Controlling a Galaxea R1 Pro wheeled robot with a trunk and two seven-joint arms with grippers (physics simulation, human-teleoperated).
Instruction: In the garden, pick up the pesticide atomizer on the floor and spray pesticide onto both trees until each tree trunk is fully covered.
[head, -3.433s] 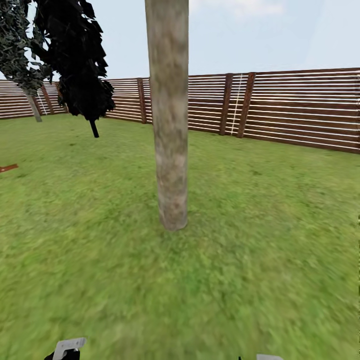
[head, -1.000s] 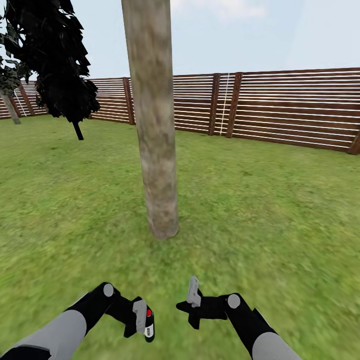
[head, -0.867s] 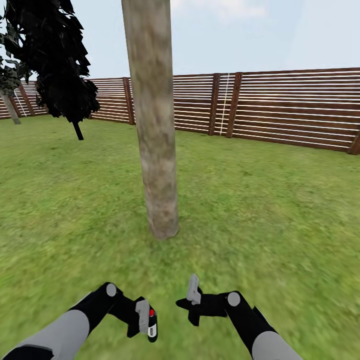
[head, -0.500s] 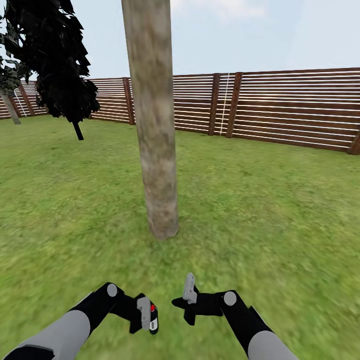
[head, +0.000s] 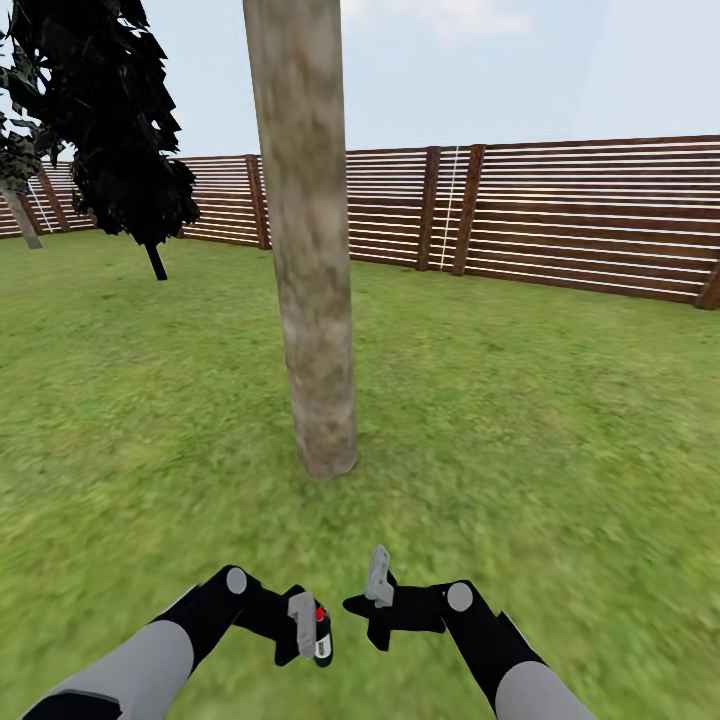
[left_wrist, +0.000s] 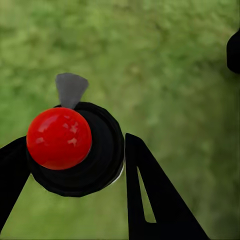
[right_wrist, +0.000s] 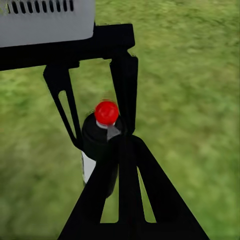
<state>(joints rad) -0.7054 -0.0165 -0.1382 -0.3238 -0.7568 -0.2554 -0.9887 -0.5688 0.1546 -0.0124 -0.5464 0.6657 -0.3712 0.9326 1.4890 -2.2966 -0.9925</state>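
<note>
I am stationed on the lawn (head: 560, 420) with the near tree trunk (head: 305, 250) directly ahead, its base planted in the grass beyond both arms. The left gripper (head: 303, 625) is clamped on the pesticide atomizer (head: 321, 636), a dark bottle with a red cap. In the left wrist view the red cap (left_wrist: 59, 138) sits between the two black fingers (left_wrist: 150, 195), a grey nozzle tab (left_wrist: 71, 89) projecting from the collar. The right wrist view confirms the hold: the bottle (right_wrist: 98, 150) stands upright between the left gripper's fingers.

The right gripper (head: 378, 580) hovers just beside the atomizer. It carries nothing; whether its jaws are parted I cannot tell.

A second tree with dark foliage (head: 120, 120) stands well apart, towards the far left fence (head: 580, 215).

Judgement: the step in hand is aiming for the first spray. The atomizer is held up, well above the grass, and the nozzle direction relative to the trunk is not clear. To do this well, I would raise the left arm, turn the wrist until the nozzle tab faces the trunk squarely, then sweep from the base upward. I would keep the right gripper clear of the spray path. No pale specks are visible on the bark, so coverage appears not yet begun.
</note>
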